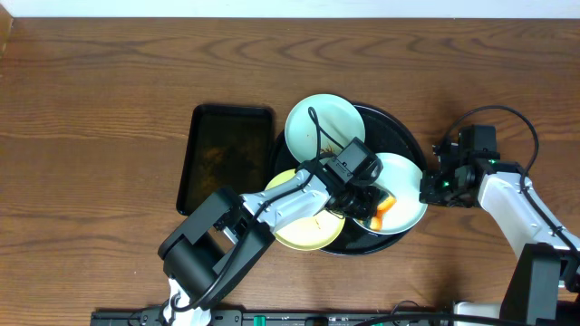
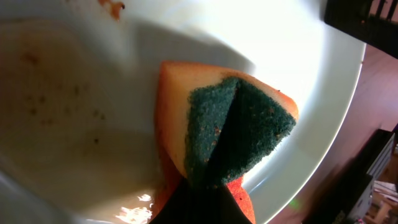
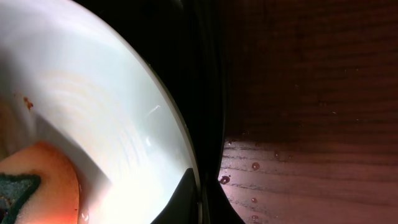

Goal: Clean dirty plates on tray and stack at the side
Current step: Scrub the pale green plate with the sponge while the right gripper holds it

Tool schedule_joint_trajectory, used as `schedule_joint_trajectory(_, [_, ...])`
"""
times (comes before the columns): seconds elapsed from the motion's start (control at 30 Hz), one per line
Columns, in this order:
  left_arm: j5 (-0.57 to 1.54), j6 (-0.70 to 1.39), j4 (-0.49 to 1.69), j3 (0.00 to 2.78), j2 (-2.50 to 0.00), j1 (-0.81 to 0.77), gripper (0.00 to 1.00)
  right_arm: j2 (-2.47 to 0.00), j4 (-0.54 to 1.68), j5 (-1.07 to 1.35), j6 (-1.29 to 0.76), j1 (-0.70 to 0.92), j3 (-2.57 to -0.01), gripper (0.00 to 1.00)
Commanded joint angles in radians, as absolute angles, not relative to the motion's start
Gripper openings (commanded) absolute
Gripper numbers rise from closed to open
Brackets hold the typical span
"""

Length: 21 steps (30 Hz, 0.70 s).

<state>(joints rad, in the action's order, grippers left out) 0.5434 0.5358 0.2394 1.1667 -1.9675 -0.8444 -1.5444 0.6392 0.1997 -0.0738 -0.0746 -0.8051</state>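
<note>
Three plates lie on the round black tray (image 1: 403,136). One mint plate (image 1: 319,122) is at the back, with a brown smear. The yellow plate (image 1: 308,231) is at the front left, partly under my left arm. The second mint plate (image 1: 408,181) is at the right. My left gripper (image 1: 367,204) is shut on an orange sponge with a green scouring side (image 2: 239,124) and presses it onto this plate (image 2: 74,124), which shows brown specks. My right gripper (image 1: 433,186) is shut on the plate's right rim (image 3: 198,199), beside the tray's rim (image 3: 208,93).
A smaller rectangular black tray (image 1: 227,154) with brown residue lies left of the round tray. Bare wood tabletop (image 1: 109,109) spreads to the left and behind. Water drops sit on the wood (image 3: 255,167) right of the tray.
</note>
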Motion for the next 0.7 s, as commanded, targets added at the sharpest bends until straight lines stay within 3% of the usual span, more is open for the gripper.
schedule_joint_trajectory(0.0, [0.51, 0.561, 0.269, 1.141, -1.991, -0.857, 0.07, -1.549, 0.641, 0.154, -0.07, -0.081, -0.797, 0.01])
schedule_joint_trajectory(0.37, [0.134, 0.456, -0.027, 1.141, -1.991, -0.856, 0.08, -1.549, 0.652, 0.154, -0.07, -0.081, -0.797, 0.01])
schedule_joint_trajectory(0.67, [-0.05, 0.393, -0.163, 1.141, -1.991, -0.856, 0.08, -1.549, 0.659, 0.155, -0.07, -0.081, -0.797, 0.01])
